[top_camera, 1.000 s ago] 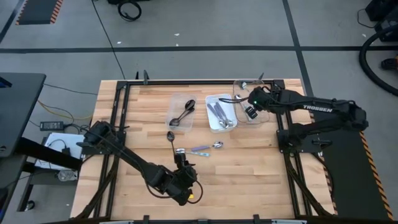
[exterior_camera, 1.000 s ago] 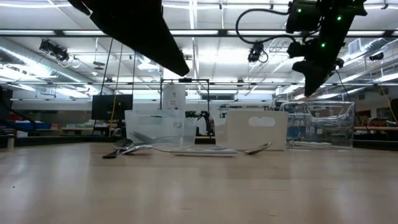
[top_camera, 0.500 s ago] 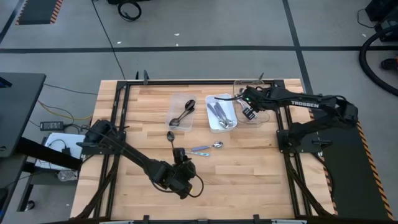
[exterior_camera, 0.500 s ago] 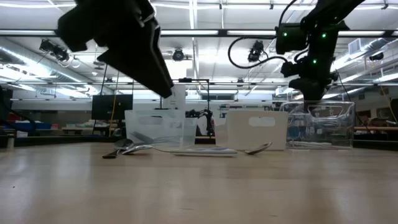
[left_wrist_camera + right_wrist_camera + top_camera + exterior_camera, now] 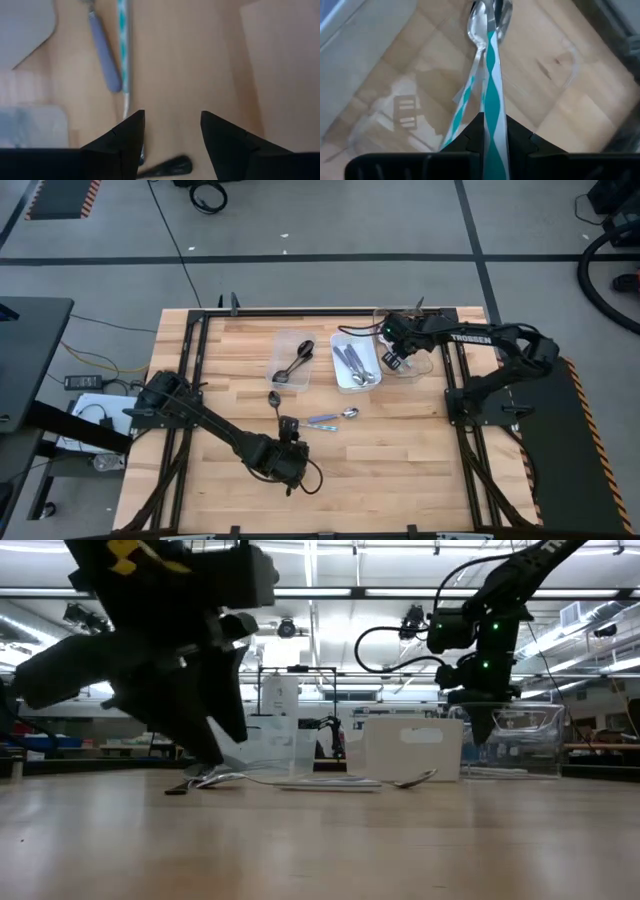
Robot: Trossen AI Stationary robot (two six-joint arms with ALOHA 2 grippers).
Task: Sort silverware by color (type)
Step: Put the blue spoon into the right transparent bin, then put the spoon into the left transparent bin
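Note:
My right gripper (image 5: pixel 394 358) hangs over the clear tray (image 5: pixel 425 365) at the far right and is shut on a spoon with a teal-and-white striped handle (image 5: pixel 494 85). My left gripper (image 5: pixel 291 446) is open and low over the table, just short of the loose spoons. These are a purple-handled spoon (image 5: pixel 104 55), a teal-striped spoon (image 5: pixel 123 45) and a dark spoon (image 5: pixel 273 401), all lying flat on the wood. Dark spoons lie in the clear left tray (image 5: pixel 293 363). Silver spoons lie in the white middle tray (image 5: pixel 355 362). My right gripper pinches the striped handle (image 5: pixel 495 127) between its two fingers, which lie along it. The spoon points away from the fingers with its bowl (image 5: pixel 501 12) down toward the clear tray's floor. Whether the bowl touches the tray, I cannot tell.
A second striped handle (image 5: pixel 465 97) shows beside the held one in the right wrist view; spoon or reflection, I cannot tell. The three trays stand in a row at the table's far side. Bare wood lies at the near side and left.
My left gripper has gone a little toward the far edge and down, to just short of the loose spoons. My right gripper, with the striped spoon, has gone a little toward the table's left and down over the clear right tray.

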